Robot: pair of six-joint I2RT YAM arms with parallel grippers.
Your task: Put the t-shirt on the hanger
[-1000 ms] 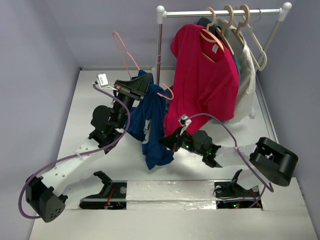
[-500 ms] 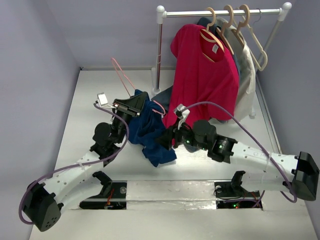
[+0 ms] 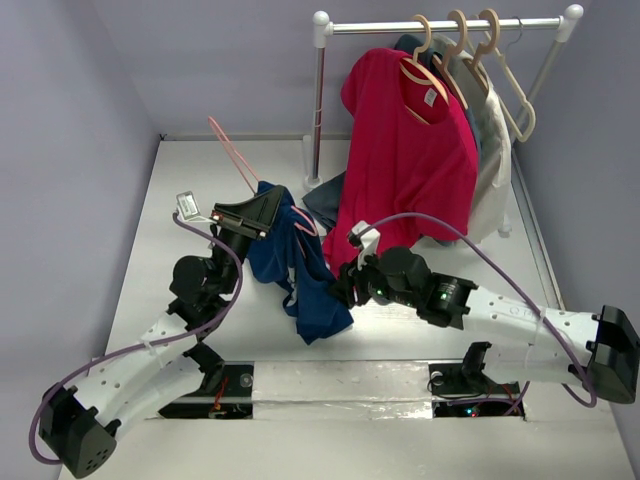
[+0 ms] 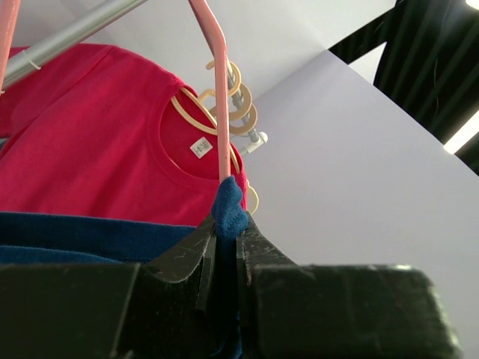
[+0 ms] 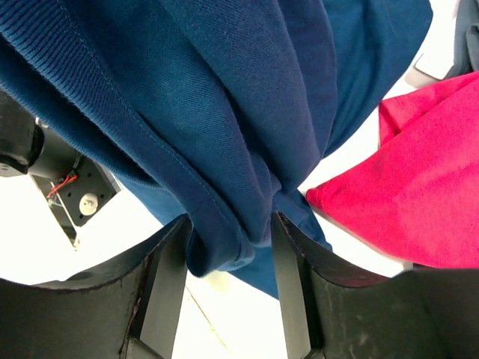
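Left gripper point(image 3: 272, 206) pinches hanger point(image 3: 232, 151) and shirt point(image 3: 316, 308). The shirt hangs toward 5 o'clock, its folds between the spread fingers of right gripper point(image 3: 342, 291).

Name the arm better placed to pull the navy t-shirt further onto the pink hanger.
Right. The left gripper is shut on the hanger and a bit of t-shirt, holding them up; the right gripper stands open around the hanging folds.

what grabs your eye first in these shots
A navy blue t-shirt dangles mid-table, bunched with a thin pink wire hanger in the shut left gripper, while the right gripper, jaws open, straddles a lower fold. Behind, a bright red t-shirt hangs from a beige hanger on the clothes rail.
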